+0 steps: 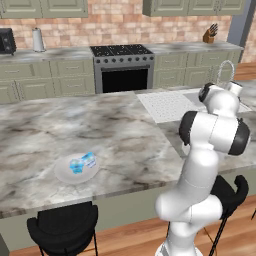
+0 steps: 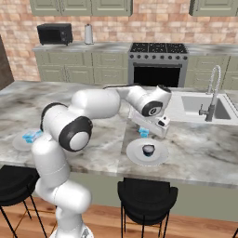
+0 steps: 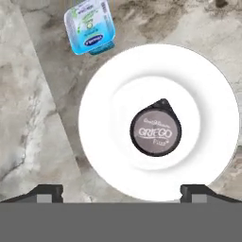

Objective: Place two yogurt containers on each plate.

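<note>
A white plate (image 3: 208,90) lies straight below my gripper (image 3: 122,191), whose fingertips (image 3: 49,191) stand wide apart with nothing between them. On the plate's middle sits a small round yogurt container (image 3: 155,132) with a grey-brown lid reading GRIEGO. A light-blue yogurt tub (image 3: 90,27) rests on the marble just off that plate's rim. From the right base view, the same plate (image 2: 160,155) sits near the counter's front edge, with the blue tub (image 2: 143,133) behind it. Far to the left, a second plate (image 1: 65,175) carries two light-blue tubs (image 1: 82,163).
A sink with a tall faucet (image 2: 211,100) lies right of the near plate, and a pale drying mat (image 1: 167,105) lies beside it. Black stools (image 2: 146,197) stand under the counter's front edge. The stove (image 1: 122,70) is at the back wall.
</note>
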